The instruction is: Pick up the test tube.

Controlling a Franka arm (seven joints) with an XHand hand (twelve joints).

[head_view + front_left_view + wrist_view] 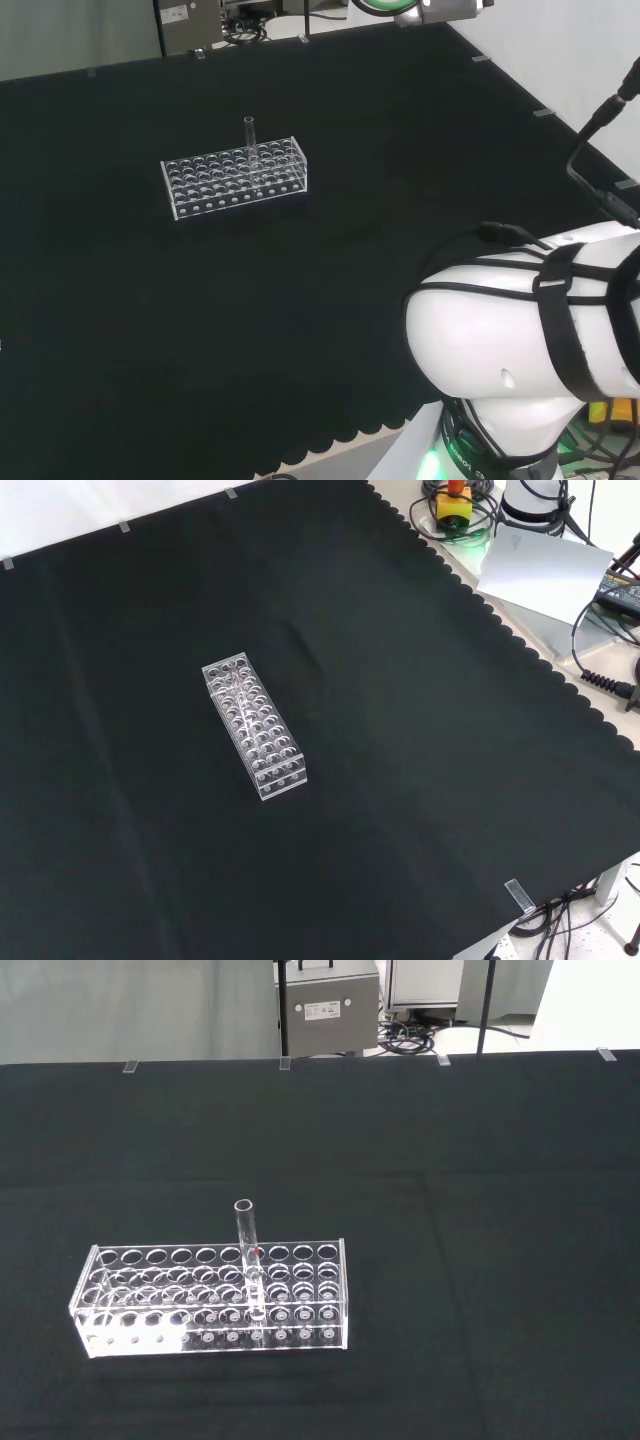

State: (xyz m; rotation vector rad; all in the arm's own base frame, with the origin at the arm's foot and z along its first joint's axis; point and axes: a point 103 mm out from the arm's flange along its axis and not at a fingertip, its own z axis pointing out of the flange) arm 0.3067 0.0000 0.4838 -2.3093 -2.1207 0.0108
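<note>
A clear test tube stands upright in a clear plastic rack with several rows of holes, on the black cloth. In the wrist view the test tube rises from the middle row of the rack, well ahead of the camera. From the front the rack lies lengthwise near the middle of the cloth, with the tube faint near its far end.
The arm's white links stand at the lower right of the head view. Cables, a yellow box with a red button and a white sheet lie beyond the cloth's scalloped edge in the front view. Grey equipment stands behind the bench.
</note>
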